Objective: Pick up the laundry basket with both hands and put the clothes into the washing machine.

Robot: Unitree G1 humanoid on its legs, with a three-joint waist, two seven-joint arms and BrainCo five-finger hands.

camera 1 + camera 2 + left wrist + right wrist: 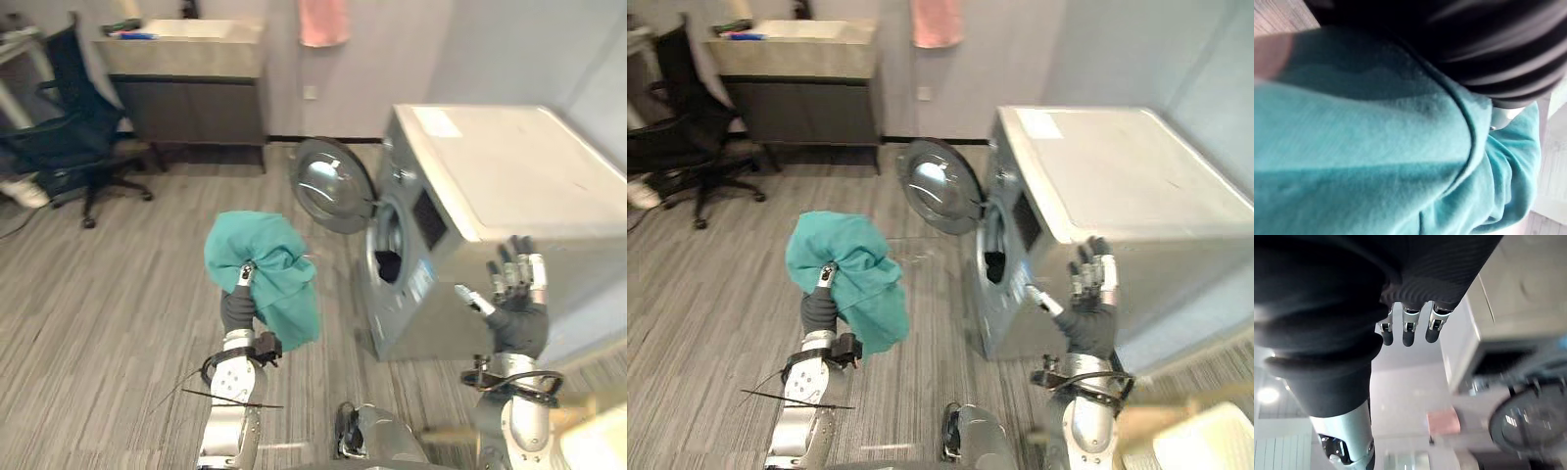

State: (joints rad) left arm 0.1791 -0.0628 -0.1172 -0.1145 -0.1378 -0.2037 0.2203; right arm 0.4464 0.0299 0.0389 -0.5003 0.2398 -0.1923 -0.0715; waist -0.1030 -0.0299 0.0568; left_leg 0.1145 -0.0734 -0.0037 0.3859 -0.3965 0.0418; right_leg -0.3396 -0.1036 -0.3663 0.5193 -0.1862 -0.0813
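Your left hand point(240, 300) is raised with the teal cloth point(269, 262) bunched over it. One digit clamps across a fold and the rest are buried in the fabric, so read it as closed on the cloth. The cloth hangs down past the hand on its right side.

Expect the cloth to be light, soft and limp. It will sag, swing and trail, and it won't break. The risk is a loose tail catching on the rim of the washer, so the bunched middle is the place to hold it rather than an edge.

Your right hand point(514, 292) is up with its fingers straight and spread, holding nothing, just in front of the washer point(509, 166) wall.

The drum mouth point(389, 245) sits to the right of your left hand and slightly beyond it, with something dark already inside. The door point(331, 186) is swung open, beyond the cloth and between it and the mouth. Judge the door as the thing to steer around.

What looks like the pale basket point(1200, 441) sits low, to the right of your right hand.

The floor point(118, 294) is grey plank and level. Well beyond your left hand are a chair point(73, 127), a counter point(186, 49) and a pink towel point(323, 22) on the wall
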